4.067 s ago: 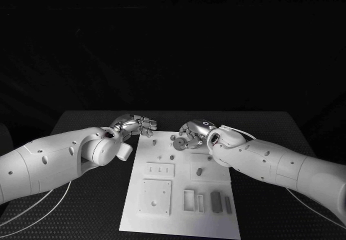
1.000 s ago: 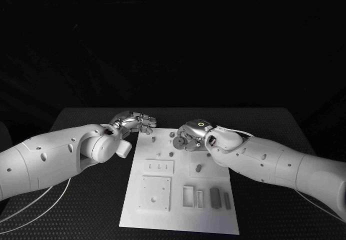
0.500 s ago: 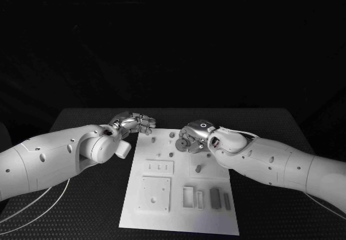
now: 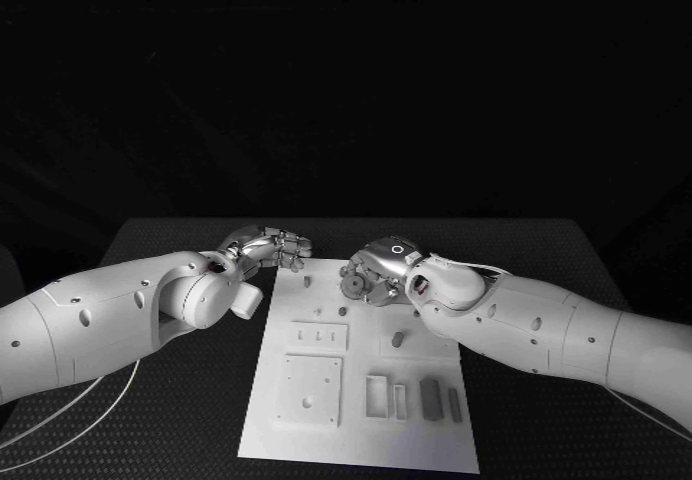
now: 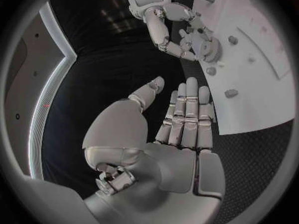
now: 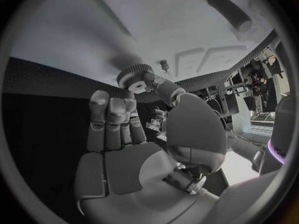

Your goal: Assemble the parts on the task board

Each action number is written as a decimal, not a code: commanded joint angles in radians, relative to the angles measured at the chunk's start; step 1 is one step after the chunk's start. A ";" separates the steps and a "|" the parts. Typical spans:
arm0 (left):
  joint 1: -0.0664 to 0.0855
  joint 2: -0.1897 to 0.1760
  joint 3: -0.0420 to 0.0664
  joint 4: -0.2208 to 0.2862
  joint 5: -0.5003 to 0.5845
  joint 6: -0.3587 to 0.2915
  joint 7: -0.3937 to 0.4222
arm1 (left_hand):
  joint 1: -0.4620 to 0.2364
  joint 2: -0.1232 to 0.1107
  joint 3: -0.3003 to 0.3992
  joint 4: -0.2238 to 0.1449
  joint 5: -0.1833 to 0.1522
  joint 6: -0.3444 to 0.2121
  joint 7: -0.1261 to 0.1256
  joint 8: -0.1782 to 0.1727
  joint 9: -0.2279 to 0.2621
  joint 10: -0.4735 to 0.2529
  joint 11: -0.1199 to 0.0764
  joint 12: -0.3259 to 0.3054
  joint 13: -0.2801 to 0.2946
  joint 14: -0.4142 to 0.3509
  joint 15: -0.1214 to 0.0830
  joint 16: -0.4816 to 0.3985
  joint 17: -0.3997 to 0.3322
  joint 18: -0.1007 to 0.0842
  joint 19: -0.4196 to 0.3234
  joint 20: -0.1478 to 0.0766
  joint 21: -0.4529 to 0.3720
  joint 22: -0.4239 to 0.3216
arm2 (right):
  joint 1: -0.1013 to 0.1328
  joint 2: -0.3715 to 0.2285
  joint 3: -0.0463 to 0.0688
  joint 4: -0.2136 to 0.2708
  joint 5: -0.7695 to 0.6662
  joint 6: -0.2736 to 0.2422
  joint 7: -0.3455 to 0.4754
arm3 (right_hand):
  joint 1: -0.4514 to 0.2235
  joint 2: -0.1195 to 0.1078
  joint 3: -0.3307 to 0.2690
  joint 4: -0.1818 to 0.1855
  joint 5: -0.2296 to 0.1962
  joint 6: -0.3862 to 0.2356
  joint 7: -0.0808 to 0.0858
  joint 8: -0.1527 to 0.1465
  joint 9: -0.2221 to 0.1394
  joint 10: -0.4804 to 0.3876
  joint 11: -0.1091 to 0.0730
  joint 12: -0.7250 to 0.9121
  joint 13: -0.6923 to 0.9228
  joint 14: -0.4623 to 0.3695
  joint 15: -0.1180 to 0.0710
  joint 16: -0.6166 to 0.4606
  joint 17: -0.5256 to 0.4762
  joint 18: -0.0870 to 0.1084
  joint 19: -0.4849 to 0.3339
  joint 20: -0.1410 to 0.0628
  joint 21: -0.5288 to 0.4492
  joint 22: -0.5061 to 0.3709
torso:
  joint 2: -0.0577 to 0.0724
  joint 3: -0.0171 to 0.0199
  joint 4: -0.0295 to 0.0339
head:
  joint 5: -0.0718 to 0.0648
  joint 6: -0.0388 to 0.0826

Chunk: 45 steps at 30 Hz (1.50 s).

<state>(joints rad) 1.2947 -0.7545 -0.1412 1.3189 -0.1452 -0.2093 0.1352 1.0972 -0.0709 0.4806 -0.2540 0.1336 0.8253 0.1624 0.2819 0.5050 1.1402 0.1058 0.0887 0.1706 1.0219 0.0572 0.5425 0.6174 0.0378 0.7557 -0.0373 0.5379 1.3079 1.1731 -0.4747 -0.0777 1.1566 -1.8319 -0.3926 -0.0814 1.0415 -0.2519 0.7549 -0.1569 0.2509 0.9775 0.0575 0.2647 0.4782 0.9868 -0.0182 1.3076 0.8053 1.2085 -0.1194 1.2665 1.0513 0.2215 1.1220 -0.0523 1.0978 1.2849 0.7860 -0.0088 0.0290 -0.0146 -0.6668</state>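
Black table (image 4: 173, 400), white board (image 4: 433, 440) at centre. Right hand (image 4: 378, 272) pinches a small gear (image 4: 352, 285) just above the board's far end; left hand (image 4: 271, 246) hovers empty beside that end, fingers straight. Risk: gear tilts, misses its peg. The peg under the gear is hidden.

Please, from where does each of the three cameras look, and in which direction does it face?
Head view: from the robot's head, down at the white task board; both arms show.
Left wrist view: behind the left hand, facing the board's edge.
Right wrist view: behind the right hand, facing the board.
All three views share the round grey toothed gear that the right hand holds.
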 commanded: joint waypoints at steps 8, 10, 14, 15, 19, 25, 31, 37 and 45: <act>0.001 0.007 0.001 -0.003 -0.003 -0.009 0.012 | -0.008 0.000 0.003 0.001 -0.006 -0.004 -0.002 -0.003 0.001 0.001 0.004 -0.005 0.001 0.000 0.003 -0.005 0.001 0.000 -0.007 -0.002 0.006 0.012 | -0.002 0.041 0.000 -0.020 -0.043 -0.037 -0.039 | 0.007 -0.013 0.009 0.017 -0.035 0.073 0.035 0.059 0.029 0.011 0.002 -0.010 0.000 0.012 0.001 -0.010 -0.003 0.040 0.009 -0.004 0.004 -0.005 | 0.000 -0.0045 0.0041 | -0.004 0.005; 0.001 0.010 0.001 -0.004 -0.003 -0.008 0.012 | -0.008 0.000 0.004 0.001 -0.006 -0.004 -0.002 -0.003 0.001 0.001 0.004 -0.005 0.001 0.000 0.003 -0.005 0.001 0.000 -0.007 -0.002 0.006 0.012 | -0.003 0.050 0.000 -0.029 -0.045 -0.035 -0.040 | 0.007 -0.014 0.009 0.018 -0.036 0.073 0.035 0.058 0.029 0.011 0.002 -0.010 0.000 0.012 0.001 -0.010 -0.003 0.040 0.009 -0.004 0.004 -0.005 | 0.000 -0.0051 0.0058 | -0.003 0.005; 0.001 0.010 0.001 -0.005 -0.003 -0.008 0.012 | -0.008 0.001 0.004 0.001 -0.005 -0.004 -0.002 -0.003 0.001 0.001 0.005 -0.005 0.001 0.000 0.003 -0.005 0.001 0.000 -0.007 -0.002 0.006 0.012 | -0.006 0.059 0.000 -0.032 -0.047 -0.035 -0.043 | 0.007 -0.014 0.010 0.019 -0.037 0.073 0.035 0.058 0.030 0.011 0.002 -0.010 0.000 0.012 0.001 -0.010 -0.003 0.040 0.010 -0.004 0.004 -0.005 | 0.000 -0.0037 0.0061 | 0.002 0.005; 0.001 0.009 0.001 -0.005 -0.003 -0.009 0.012 | -0.008 0.001 0.004 0.001 -0.005 -0.004 -0.002 -0.003 0.001 0.001 0.005 -0.005 0.001 0.000 0.003 -0.005 0.001 0.000 -0.007 -0.002 0.006 0.012 | -0.006 0.062 0.000 -0.033 -0.047 -0.034 -0.043 | 0.007 -0.014 0.010 0.019 -0.037 0.073 0.035 0.058 0.030 0.011 0.002 -0.011 0.000 0.012 0.001 -0.010 -0.003 0.040 0.010 -0.004 0.004 -0.005 | 0.000 -0.0043 0.0065 | 0.003 0.005; 0.001 0.010 0.001 -0.005 -0.003 -0.010 0.012 | -0.008 0.000 0.004 0.001 -0.005 -0.004 -0.002 -0.003 0.001 0.001 0.005 -0.005 0.001 0.000 0.003 -0.005 0.001 0.000 -0.007 -0.002 0.006 0.012 | -0.007 0.081 0.000 -0.049 -0.047 -0.030 -0.043 | 0.008 -0.014 0.011 0.020 -0.038 0.073 0.035 0.058 0.030 0.011 0.002 -0.011 0.000 0.013 0.001 -0.011 -0.003 0.040 0.010 -0.005 0.004 -0.005 | 0.001 -0.0053 0.0060 | 0.003 0.006; 0.001 0.014 0.001 -0.007 -0.003 -0.010 0.011 | -0.008 0.000 0.004 0.001 -0.005 -0.004 -0.001 -0.004 0.001 0.001 0.005 -0.006 0.001 0.000 0.003 -0.005 0.001 0.000 -0.007 -0.002 0.006 0.012 | -0.009 0.100 -0.001 -0.081 -0.059 -0.021 -0.040 | 0.006 -0.019 0.011 0.022 -0.039 0.070 0.036 0.056 0.029 0.010 0.003 -0.013 0.000 0.012 0.002 -0.012 -0.004 0.040 0.009 -0.004 0.003 -0.006 | 0.001 -0.0052 0.0075 | 0.002 0.008; 0.001 0.015 0.001 -0.008 -0.003 -0.011 0.012 | -0.008 0.000 0.004 0.001 -0.005 -0.004 -0.001 -0.004 0.001 0.001 0.005 -0.006 0.002 0.000 0.003 -0.005 0.001 0.000 -0.007 -0.002 0.006 0.012 | -0.012 0.106 -0.002 -0.092 -0.060 -0.011 -0.042 | 0.006 -0.019 0.012 0.023 -0.039 0.070 0.036 0.056 0.029 0.010 0.003 -0.013 0.000 0.012 0.002 -0.013 -0.004 0.040 0.009 -0.004 0.003 -0.006 | 0.001 -0.0041 0.0059 | 0.007 0.011; 0.001 0.016 0.001 -0.009 -0.003 -0.011 0.012 | -0.008 0.000 0.004 0.001 -0.005 -0.005 -0.001 -0.004 0.002 0.001 0.005 -0.006 0.002 0.000 0.003 -0.005 0.001 0.000 -0.007 -0.002 0.006 0.012 | -0.012 0.112 -0.003 -0.108 -0.060 -0.001 -0.044 | 0.008 -0.018 0.013 0.023 -0.041 0.069 0.037 0.055 0.029 0.010 0.003 -0.014 0.000 0.012 0.002 -0.013 -0.004 0.040 0.008 -0.005 0.002 -0.007 | 0.001 -0.0038 0.0065 | 0.009 0.012; 0.001 0.019 0.001 -0.010 -0.003 -0.011 0.012 | -0.008 0.000 0.004 0.001 -0.005 -0.005 -0.001 -0.004 0.002 0.002 0.006 -0.006 0.002 0.000 0.003 -0.006 0.002 0.000 -0.007 -0.002 0.006 0.012 | -0.014 0.125 -0.006 -0.122 -0.061 -0.001 -0.042 | 0.012 -0.018 0.016 0.021 -0.044 0.066 0.038 0.053 0.029 0.009 0.004 -0.015 0.001 0.011 0.003 -0.015 -0.004 0.040 0.007 -0.005 0.001 -0.007 | 0.001 -0.0030 0.0056 | 0.013 0.009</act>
<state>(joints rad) 1.2947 -0.7385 -0.1411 1.3076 -0.1457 -0.2182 0.1363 1.0972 -0.0709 0.4806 -0.2540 0.1344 0.8253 0.1624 0.2819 0.5055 1.1399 0.1055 0.0887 0.1712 1.0219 0.0571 0.5425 0.6179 0.0378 0.7558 -0.0373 0.5379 1.3074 1.1615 -0.3526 -0.0826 1.0376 -1.8785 -0.4098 -0.1208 1.0404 -0.2739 0.7673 -0.1391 0.2120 0.9851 0.0535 0.2897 0.4783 0.9901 -0.0144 1.2957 0.8055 1.2167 -0.1179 1.2560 1.0484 0.2215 1.1288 -0.0553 1.0957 1.2788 0.7868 -0.0123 0.0353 -0.0033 -0.6565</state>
